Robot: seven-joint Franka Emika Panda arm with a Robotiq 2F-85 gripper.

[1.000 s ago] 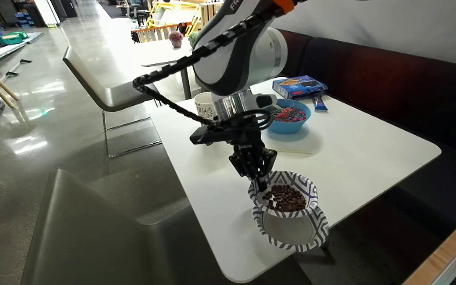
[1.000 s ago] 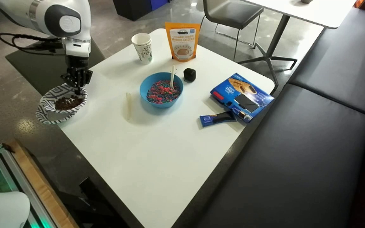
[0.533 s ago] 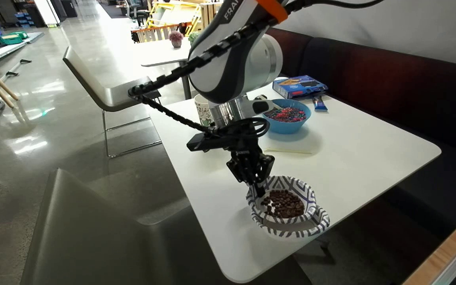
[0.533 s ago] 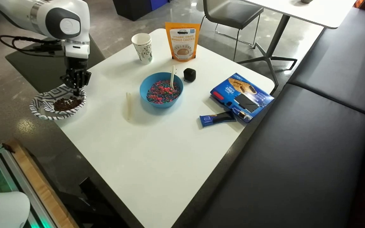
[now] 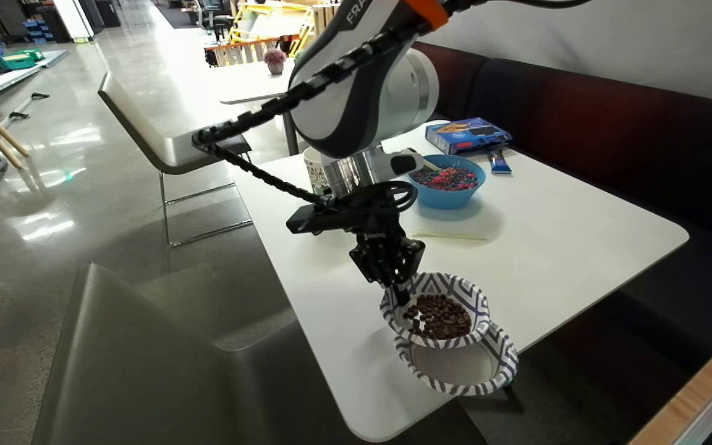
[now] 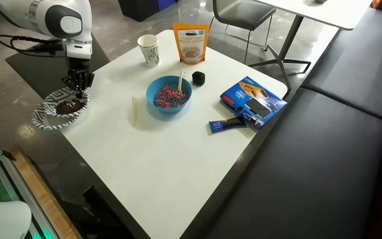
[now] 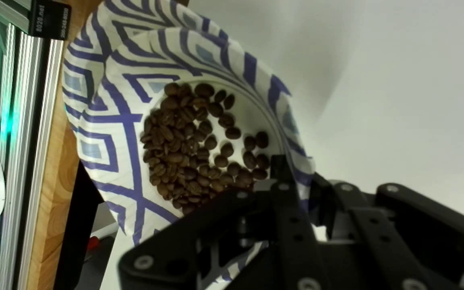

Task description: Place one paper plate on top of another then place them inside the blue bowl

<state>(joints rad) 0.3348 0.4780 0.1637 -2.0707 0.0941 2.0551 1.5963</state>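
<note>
Where the upper paper plate (image 5: 449,284) overlaps the lower paper plate (image 5: 455,366), the two sit off-centre, a broad crescent of the lower one's white inside showing; whether they touch is hard to tell. Compared with half a second ago, that crescent is wider and the lower plate's outer edge dips further down, while the upper plate shifts only slightly. Coffee beans (image 7: 183,153) lie in the upper plate, massed toward one side. The gripper (image 7: 302,181) has its fingers drawn together on either side of the upper plate's rim, one inside and one outside, holding the wall between them. In both exterior views the lower plate overlaps the edge of the table (image 6: 151,159), near a corner.

Well apart from the plates stands the blue bowl (image 5: 449,199), in the same place as before, with red and dark bits (image 6: 171,97) and a pale utensil (image 6: 180,79) in it. Between plates and bowl lies a pale strip (image 6: 135,111). Farther out are a paper cup (image 6: 149,51), an upright orange pouch (image 6: 191,44), a black lump (image 6: 198,78) near the bowl, and a blue box (image 6: 253,103) with a wrapped bar (image 6: 227,124) just beside it.
</note>
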